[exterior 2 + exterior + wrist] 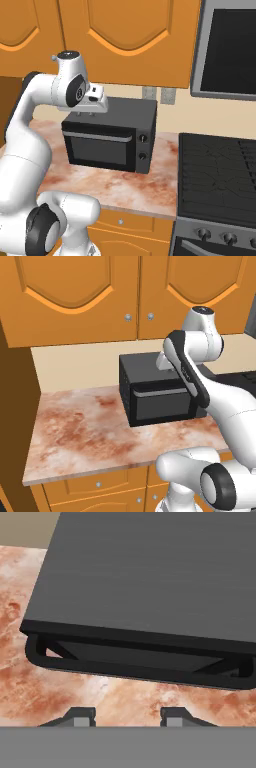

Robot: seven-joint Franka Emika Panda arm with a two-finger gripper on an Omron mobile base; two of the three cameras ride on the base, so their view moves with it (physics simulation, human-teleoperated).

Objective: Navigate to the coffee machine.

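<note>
The coffee machine is out of view. My gripper [127, 716] hangs open over the top of a black countertop oven [150, 577], with nothing between its fingers. In the right base view the gripper [84, 114] sits just above the oven's front left corner [107, 140]. That oven has a glass door, a bar handle and two knobs on its right side. From the left base camera the hand [163, 361] is partly hidden behind my forearm, above the same oven [150, 393].
A reddish marble counter [75, 431] carries the oven, with orange cabinets [75, 296] above and drawers below. A dark stove [220, 170] adjoins the counter on the right, under a grey-framed black appliance [230, 50]. A brown side panel [12, 406] bounds the left end.
</note>
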